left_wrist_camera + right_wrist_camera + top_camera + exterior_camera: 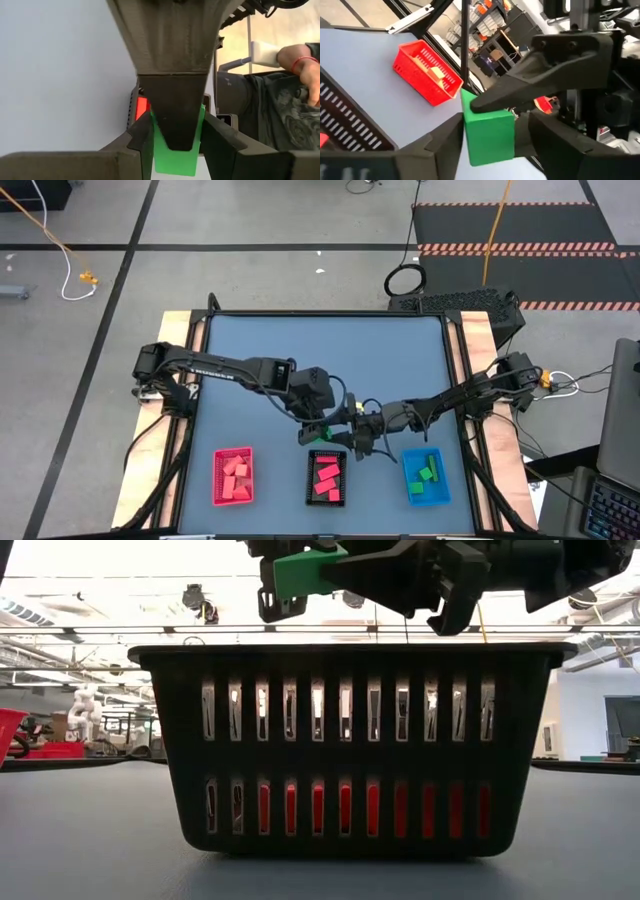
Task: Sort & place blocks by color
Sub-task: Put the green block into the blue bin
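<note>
Sorting is looking well along: salmon blocks (235, 477) are lying in the red tray (218, 479), pink-red blocks (327, 479) in the black tray (341, 477), green blocks (428, 473) in the blue tray (413, 482). One green block (320, 432) is hanging in the air just above the black tray's far edge. The left end effector (318, 430) is gripping it, reaching in from the tabletop's left side. The right end effector (352, 438), stretched in from the right, is flanking the same block with fingers apart, apparently for a handover toward the blue tray.

Matt green block (489, 134), slotted plastic black tray (350, 740)
</note>
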